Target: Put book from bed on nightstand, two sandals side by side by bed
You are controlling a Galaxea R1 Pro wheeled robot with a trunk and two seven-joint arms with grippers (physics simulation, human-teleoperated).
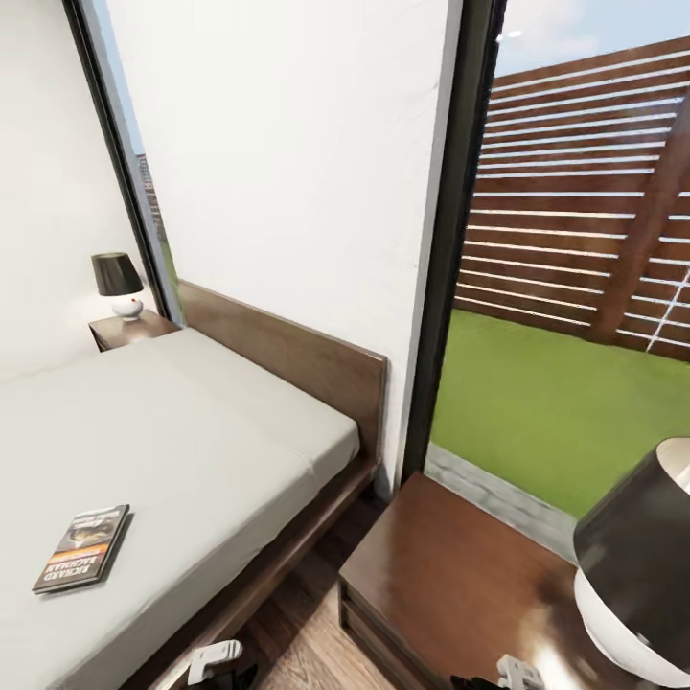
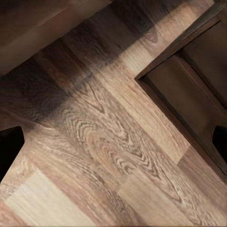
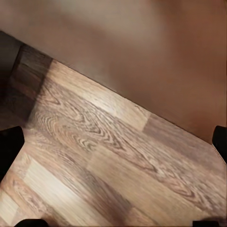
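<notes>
The thin dark paperback book (image 1: 82, 548) lies flat on the light-grey mattress bed (image 1: 192, 422). A glossy reddish-brown wooden nightstand (image 1: 450, 575) beside it carries a black-shaded lamp (image 1: 637, 565). Left tool (image 2: 113, 142) and right tool (image 3: 113, 142) hang spread wide, empty, above the wood-plank floor (image 2: 109, 156).

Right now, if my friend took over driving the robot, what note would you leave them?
Left end effector: open, holding nothing, over bare wood floor.
Right end effector: open, empty, also over floor.
The book lies flat on the bed, near the robot's side of the mattress.
One nightstand stands close on the right with a lamp on it; another nightstand with a lamp sits past the bed.
Done: nothing yet.
Left: put the book on a nightstand, then find both sandals and set them side by side by the bed.
</notes>
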